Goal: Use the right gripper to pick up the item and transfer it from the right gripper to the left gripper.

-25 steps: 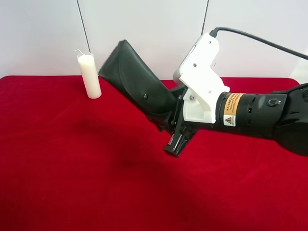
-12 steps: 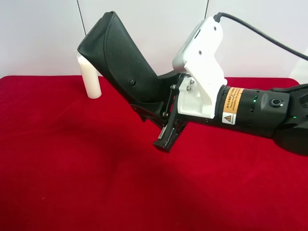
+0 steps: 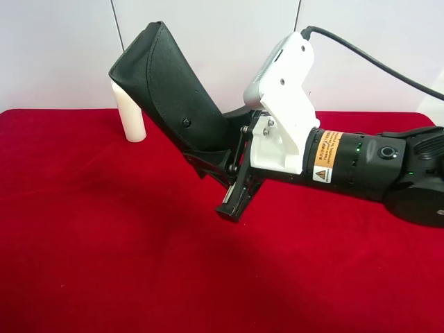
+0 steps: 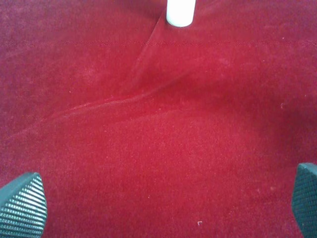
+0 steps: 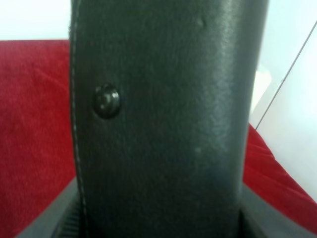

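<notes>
My right gripper (image 3: 225,173) is closed on the lower end of the flat, elongated black leather-like glasses case (image 3: 173,97). It holds the case clear of the red velvet tablecloth (image 3: 104,243), tilted steeply, with the free end pointing up toward the wall. The right wrist view is filled by the case (image 5: 163,124) and its small snap button (image 5: 106,100). My left gripper (image 4: 163,203) is spread wide and holds nothing. It hangs above bare cloth, with the tall white wax candle (image 4: 179,10) well ahead of it. I judge the case to be light and fairly stiff, since it shows no sag along its unsupported length. I judge it not fragile, and its smooth skin may slip under a shallow pinch. The recommended hold for the left gripper is across the two flat faces on the free upper half, clear of the snap button and clear of my right fingers. Compared with one second ago, the case is higher and more upright, its top edge now hides the upper part of the candle (image 3: 129,114), and the right arm is slightly further toward the candle.
</notes>
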